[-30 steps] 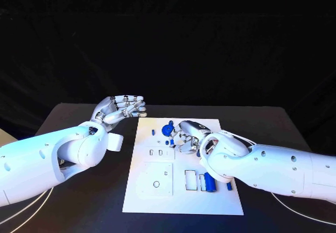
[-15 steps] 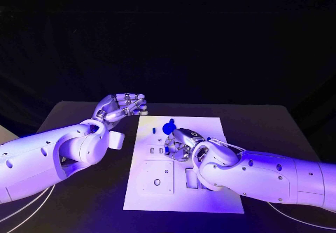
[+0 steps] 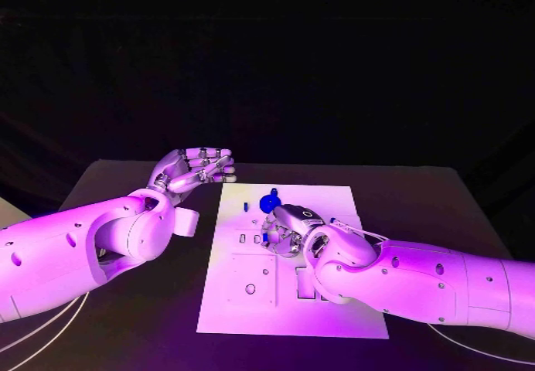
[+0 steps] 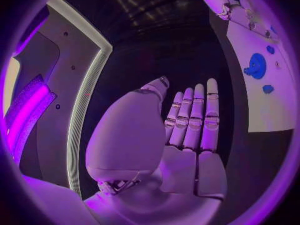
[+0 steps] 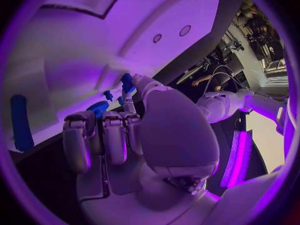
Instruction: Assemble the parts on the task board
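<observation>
The white task board [image 3: 335, 317] lies in the middle of the black table. A blue gear [image 3: 269, 203] stands near its far edge. My right hand [image 3: 292, 230] is low over the board just in front of the gear, fingers curled. In the right wrist view the thumb and a finger of that hand [image 5: 134, 135] meet on a small blue peg [image 5: 127, 81], with the gear [image 5: 98, 106] close beside it. My left hand [image 3: 196, 168] is raised off the board's far left corner; its fingers [image 4: 194, 115] are loosely bent and hold nothing.
A long blue cylinder [image 5: 20, 122] lies on the board [image 5: 75, 50] away from the hand. The left wrist view shows the board [image 4: 262, 110] with the gear [image 4: 256, 65] and a small blue piece [image 4: 267, 88]. Bare black table surrounds the board.
My right hand has slid a little toward the board's left and nearer me, and its arm now covers the blue cylinders at the front right. The left hand has hardly moved.
</observation>
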You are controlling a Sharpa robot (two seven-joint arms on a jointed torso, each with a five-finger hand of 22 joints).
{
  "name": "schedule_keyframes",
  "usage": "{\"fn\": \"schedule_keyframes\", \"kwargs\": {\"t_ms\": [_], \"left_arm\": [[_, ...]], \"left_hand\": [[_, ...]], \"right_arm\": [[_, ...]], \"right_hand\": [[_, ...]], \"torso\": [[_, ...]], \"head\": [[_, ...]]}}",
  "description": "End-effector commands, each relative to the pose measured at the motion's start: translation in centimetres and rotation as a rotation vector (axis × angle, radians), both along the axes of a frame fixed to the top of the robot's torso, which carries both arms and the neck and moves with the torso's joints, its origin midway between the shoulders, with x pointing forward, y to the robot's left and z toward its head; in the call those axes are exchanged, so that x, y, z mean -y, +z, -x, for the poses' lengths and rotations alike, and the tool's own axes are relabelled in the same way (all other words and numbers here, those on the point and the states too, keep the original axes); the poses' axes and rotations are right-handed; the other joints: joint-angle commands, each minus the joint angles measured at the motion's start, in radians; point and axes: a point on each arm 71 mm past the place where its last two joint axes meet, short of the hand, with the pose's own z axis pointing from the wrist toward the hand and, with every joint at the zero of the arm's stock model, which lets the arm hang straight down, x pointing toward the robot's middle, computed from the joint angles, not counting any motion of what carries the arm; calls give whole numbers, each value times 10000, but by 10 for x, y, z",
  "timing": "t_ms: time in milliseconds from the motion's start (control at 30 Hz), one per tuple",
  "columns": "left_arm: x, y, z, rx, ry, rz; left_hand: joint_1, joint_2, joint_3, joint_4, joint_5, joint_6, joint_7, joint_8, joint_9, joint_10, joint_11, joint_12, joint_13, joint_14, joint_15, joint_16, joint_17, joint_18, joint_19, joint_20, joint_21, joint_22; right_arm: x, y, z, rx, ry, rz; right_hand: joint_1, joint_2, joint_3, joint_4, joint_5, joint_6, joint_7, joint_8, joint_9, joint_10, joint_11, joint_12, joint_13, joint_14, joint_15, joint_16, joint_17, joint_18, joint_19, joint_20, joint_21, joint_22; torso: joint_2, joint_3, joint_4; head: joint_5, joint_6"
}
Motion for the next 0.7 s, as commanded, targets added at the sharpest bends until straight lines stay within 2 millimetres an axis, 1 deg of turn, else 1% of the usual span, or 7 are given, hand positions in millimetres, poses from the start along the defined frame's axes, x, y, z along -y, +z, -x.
{"fn": "schedule_keyframes", "kwargs": {"t_ms": [33, 200, 500, 700], "left_arm": [[2, 1, 0, 22, -136, 97], [2, 1, 0, 16, -137, 95], [2, 1, 0, 14, -131, 91], [1, 1, 0, 10, -130, 89]], "left_hand": [[-51, -15, 77, -2, -65, -46, 90, 35, 3, 4, 48, -42, -6, -30, -41, -40, 10, 118, -70, 30, 37, 6], [-51, -15, 77, -2, -65, -46, 90, 35, 3, 4, 48, -42, -6, -30, -41, -40, 10, 118, -70, 30, 37, 6], [-51, -15, 77, -2, -65, -46, 90, 35, 3, 4, 48, -42, -6, -30, -41, -40, 10, 118, -70, 30, 37, 6], [-51, -15, 77, -2, -65, -46, 90, 35, 3, 4, 48, -42, -6, -30, -41, -40, 10, 118, -70, 30, 37, 6]], "right_arm": [[-1, 0, 0, 219, 64, 184], [-2, -1, 0, 216, 80, 222], [-2, -4, -1, 172, 88, 293], [-3, -5, -1, 148, 86, 339]], "right_hand": [[-103, 21, 46, -6, 64, 64, -42, 44, 76, 1049, -65, 39, 2634, 958, -63, -8, 2274, -144, 1046, -58, 44, 2628], [-172, -31, 52, 5, 63, 44, -42, 55, 83, 1049, -69, 39, 2634, 957, -69, -10, 2269, -144, 1046, -66, 44, 2628], [-192, -52, 53, 7, 62, 34, -41, 56, 84, 1049, -68, 39, 2634, 958, -70, -10, 2270, -144, 1046, -68, 44, 2628], [-284, -142, 53, 21, 60, -15, -30, 58, 88, 1049, -62, 39, 2634, 958, -69, -10, 2272, -144, 1046, -72, 44, 2628]], "torso": [[-2, -1, 0], [-10, -5, -3], [-9, -6, -5], [-10, -5, -5]], "head": [[-4, -7], [5, -11], [2, -15], [4, -24]]}}
